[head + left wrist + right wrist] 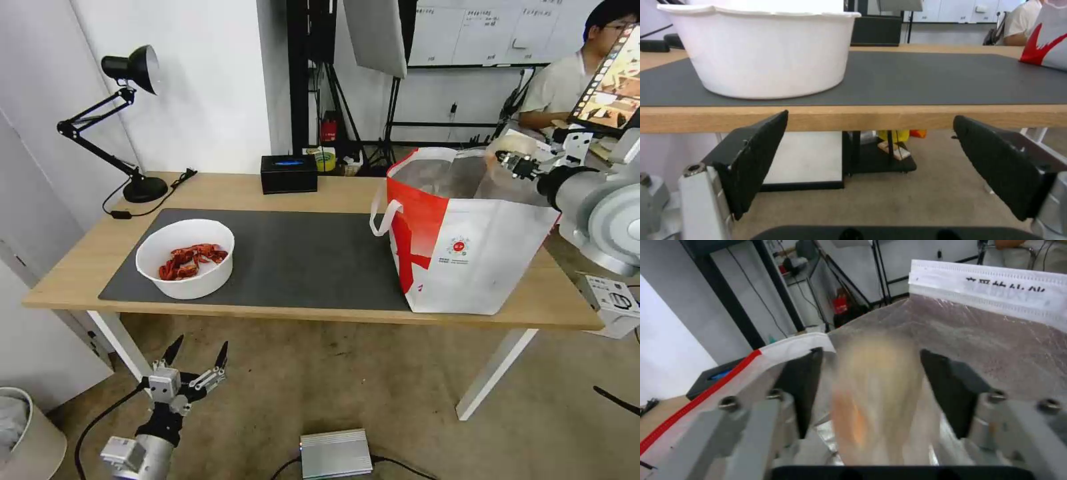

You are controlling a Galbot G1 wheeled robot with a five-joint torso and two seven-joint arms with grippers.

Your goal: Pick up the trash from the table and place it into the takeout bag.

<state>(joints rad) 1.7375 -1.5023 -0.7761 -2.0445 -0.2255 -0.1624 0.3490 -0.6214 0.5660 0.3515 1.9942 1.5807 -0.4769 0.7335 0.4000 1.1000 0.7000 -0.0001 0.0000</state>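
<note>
One item, a blurred clear bag [880, 400], sits between the right gripper [871, 386]'s wide-spread jaws over the takeout bag [467, 260] mouth, grip unclear: release it inside; left gripper [198, 357] gapes empty below the bench [320, 193], bowl of red shells [187, 257] waiting.

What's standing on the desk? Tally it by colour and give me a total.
White: 1, the bowl
Black: 2, the desk lamp and the box
White-and-red: 1, the takeout bag
Dark grey: 1, the mat
Total: 5
</note>
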